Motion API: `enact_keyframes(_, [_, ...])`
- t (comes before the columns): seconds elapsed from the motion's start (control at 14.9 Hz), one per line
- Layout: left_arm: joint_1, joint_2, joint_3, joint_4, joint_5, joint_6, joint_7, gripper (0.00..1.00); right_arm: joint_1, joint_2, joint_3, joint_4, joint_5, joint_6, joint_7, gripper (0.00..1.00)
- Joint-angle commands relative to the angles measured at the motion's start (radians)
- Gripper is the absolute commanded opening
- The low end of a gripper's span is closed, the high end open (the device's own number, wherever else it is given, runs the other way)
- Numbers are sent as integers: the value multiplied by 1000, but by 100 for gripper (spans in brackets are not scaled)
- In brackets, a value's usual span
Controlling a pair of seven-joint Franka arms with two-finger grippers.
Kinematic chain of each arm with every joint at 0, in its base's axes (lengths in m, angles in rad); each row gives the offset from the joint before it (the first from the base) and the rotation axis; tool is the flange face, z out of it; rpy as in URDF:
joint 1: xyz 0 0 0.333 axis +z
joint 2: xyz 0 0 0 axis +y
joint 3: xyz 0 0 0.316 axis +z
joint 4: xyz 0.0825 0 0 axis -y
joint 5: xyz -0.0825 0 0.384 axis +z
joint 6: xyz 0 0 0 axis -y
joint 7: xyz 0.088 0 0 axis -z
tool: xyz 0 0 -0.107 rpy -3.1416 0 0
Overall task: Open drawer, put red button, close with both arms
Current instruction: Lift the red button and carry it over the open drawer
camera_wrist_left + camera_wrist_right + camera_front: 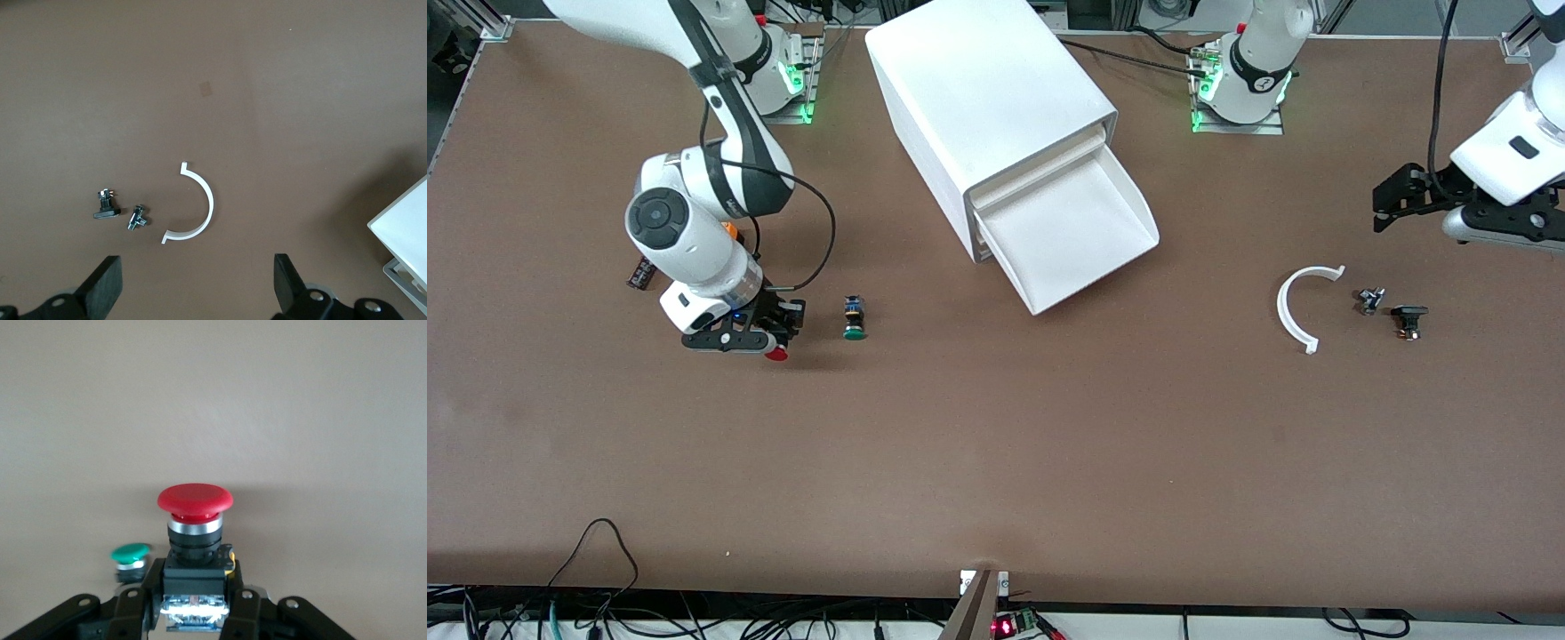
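Right wrist view shows the right gripper (197,603) clamped on the red button (195,520). Left gripper (193,283) waits, jaws apart, above the table (996,462); the drawer (1072,236) stands open.

A high front camera looks down across the whole table (996,462) toward both arm bases. The left wrist camera looks straight down from well above onto a white curved strip (195,207), shared with the front view. The right wrist camera sits low and close to the red button (195,503).
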Motion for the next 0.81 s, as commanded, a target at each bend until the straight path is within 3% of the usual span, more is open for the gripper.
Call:
enact_keyframes(0.0, [-21,0,19,-3,-15,10,-7,100,-2,8,46,169,-23,-99,-44,21])
enact_keyframes(0.27, [-17,4,21,-2,-17,7,-10,100,19,37,115,393,-52,-262,-240,18])
enact_keyframes(0.47, [-11,15,18,7,-17,4,-8,100,59,74,179,473,-60,-262,-309,18])
enact_keyframes(0.74, [-11,12,10,6,-17,7,-1,100,163,244,195,709,-54,-274,-510,18])
